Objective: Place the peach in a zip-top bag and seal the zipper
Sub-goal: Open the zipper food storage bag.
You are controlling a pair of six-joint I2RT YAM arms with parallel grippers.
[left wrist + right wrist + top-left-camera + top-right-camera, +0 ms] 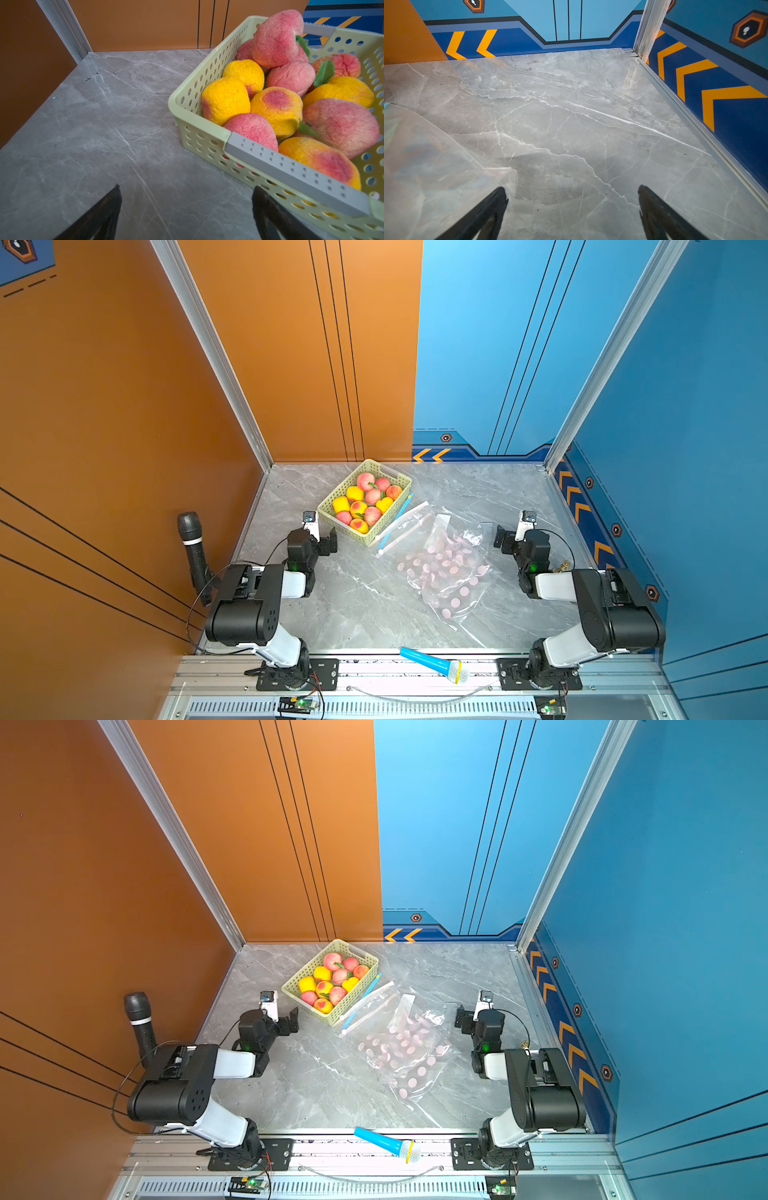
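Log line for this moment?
stage: not started | left end effector: open, by basket | right end effector: open, by bag | peaches: in basket

Bright, even overhead light, soft shadows; wrist views blur near edges

wide-spread right gripper [571, 187] over marble table [581, 108], clear bag [431, 158] alongside
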